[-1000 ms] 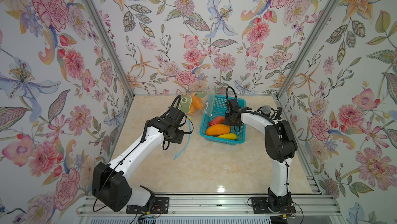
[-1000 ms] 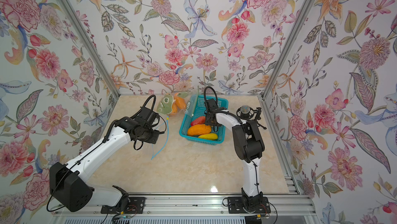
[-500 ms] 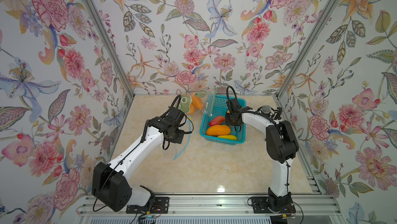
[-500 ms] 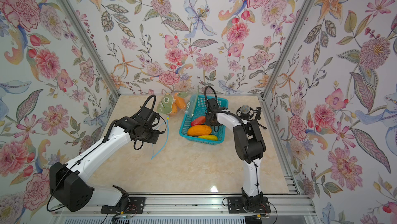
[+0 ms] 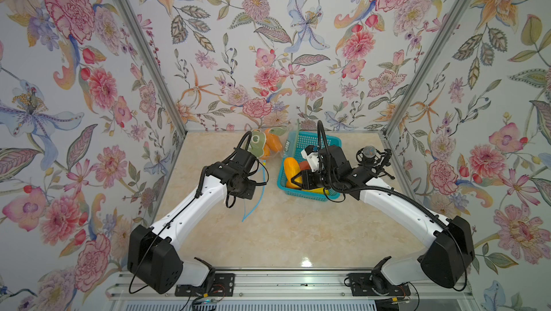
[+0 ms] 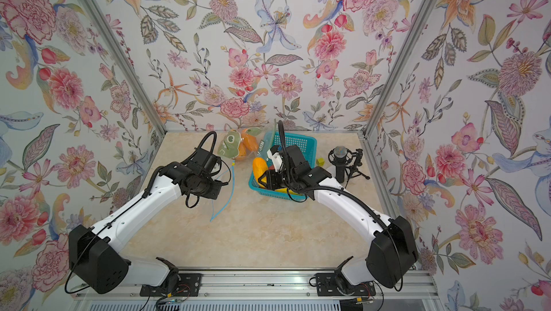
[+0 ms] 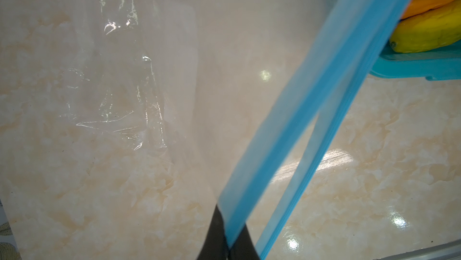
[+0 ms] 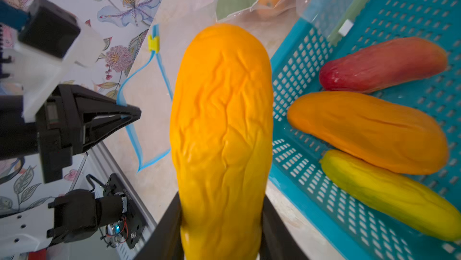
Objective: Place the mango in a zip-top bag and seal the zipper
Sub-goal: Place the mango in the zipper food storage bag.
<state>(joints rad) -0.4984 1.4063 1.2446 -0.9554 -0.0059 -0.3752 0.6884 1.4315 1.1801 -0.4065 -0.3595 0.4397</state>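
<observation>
Nearest, both arm bases sit on the metal rail (image 5: 268,282) at the front edge of the table (image 5: 283,235). The marble-pattern surface between the bases and the hands is bare.

Farther in, the left hand (image 8: 133,116) is fully shut on the zip-top bag (image 7: 149,84). Its fingertips (image 7: 219,236) pinch one blue zipper strip (image 7: 311,121) of the bag. The bag hangs from this grip above the table. The two strips stand apart, so the mouth is open. The yellow slider (image 8: 154,43) sits at the far end of the strips. In both top views the strips show as a thin blue loop (image 5: 258,199) (image 6: 224,196) beside the left wrist.

Opposite, the right hand (image 8: 220,221) is closed partway on the mango (image 8: 222,121). It grips one end, and the rest of the fruit projects straight out from the jaws. The mango is lifted and sits over the wall of the basket (image 5: 310,142) that faces the left arm (image 5: 291,167). It does not touch the bag.

In the teal basket lie three more fruits side by side: a yellow one (image 8: 389,191), an orange one (image 8: 369,131) and a red one (image 8: 381,64).

A microphone (image 5: 369,154) on a small stand is just beside the basket, toward the right wall.

Farthest, a clear packet (image 5: 265,144) with a green print and orange fruit rests against the back wall.
</observation>
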